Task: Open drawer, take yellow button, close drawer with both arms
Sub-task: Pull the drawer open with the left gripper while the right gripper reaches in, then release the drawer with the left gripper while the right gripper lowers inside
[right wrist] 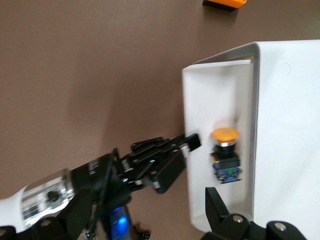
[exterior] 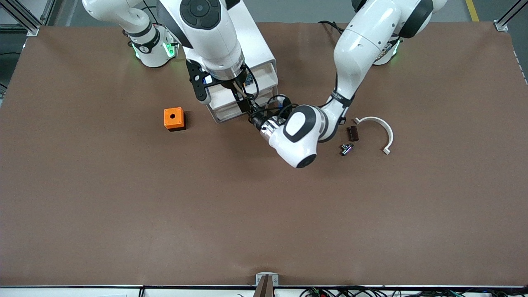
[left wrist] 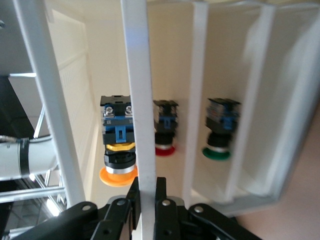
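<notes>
The wrist cameras show the button (right wrist: 225,150) lying in the opened drawer (right wrist: 220,90). The left gripper (right wrist: 187,145) is clamped on the drawer's front edge; the right gripper (right wrist: 250,220), jaws spread, hovers over it.

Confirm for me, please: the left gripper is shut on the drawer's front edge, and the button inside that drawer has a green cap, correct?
Not quite. The left gripper is indeed shut on the drawer front, but the button in that drawer has an orange-yellow cap, as the right wrist view shows.

light: bright, even overhead | shadows: soft | left wrist view: foreground perhaps slightly blurred
</notes>
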You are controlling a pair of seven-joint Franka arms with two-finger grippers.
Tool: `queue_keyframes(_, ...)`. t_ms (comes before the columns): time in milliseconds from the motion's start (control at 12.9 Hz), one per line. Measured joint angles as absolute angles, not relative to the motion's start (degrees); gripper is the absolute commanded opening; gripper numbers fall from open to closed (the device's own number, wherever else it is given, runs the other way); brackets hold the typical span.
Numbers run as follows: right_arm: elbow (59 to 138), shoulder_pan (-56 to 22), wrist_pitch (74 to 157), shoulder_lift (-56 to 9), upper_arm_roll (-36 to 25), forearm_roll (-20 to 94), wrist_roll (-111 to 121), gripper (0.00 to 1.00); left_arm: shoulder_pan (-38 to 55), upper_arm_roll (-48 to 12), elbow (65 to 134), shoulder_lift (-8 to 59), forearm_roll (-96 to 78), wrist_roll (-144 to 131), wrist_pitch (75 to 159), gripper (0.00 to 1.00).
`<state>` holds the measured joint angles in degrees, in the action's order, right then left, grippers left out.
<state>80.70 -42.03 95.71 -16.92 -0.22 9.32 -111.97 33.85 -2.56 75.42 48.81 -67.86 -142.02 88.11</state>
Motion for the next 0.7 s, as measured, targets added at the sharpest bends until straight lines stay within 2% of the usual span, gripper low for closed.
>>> queue_keyframes(464,81.5,-42.0,93.7,-17.1,-0.3,9.3,-105.2,1.00,30.7,0.7,73.8,48.8,-68.0,-141.1,89.1,0.00)
queue_keyframes(541,82.3,-42.0,93.7,-17.1,-0.4,9.3,-104.9,1.00,30.5,0.9,73.7,48.8,-68.0,-140.9,89.2,0.36)
queue_keyframes(696,84.1,-42.0,94.2,-17.2,-0.6,9.2,-104.2,1.00,30.1,1.0,73.6,48.8,-68.0,-140.6,89.7,1.00)
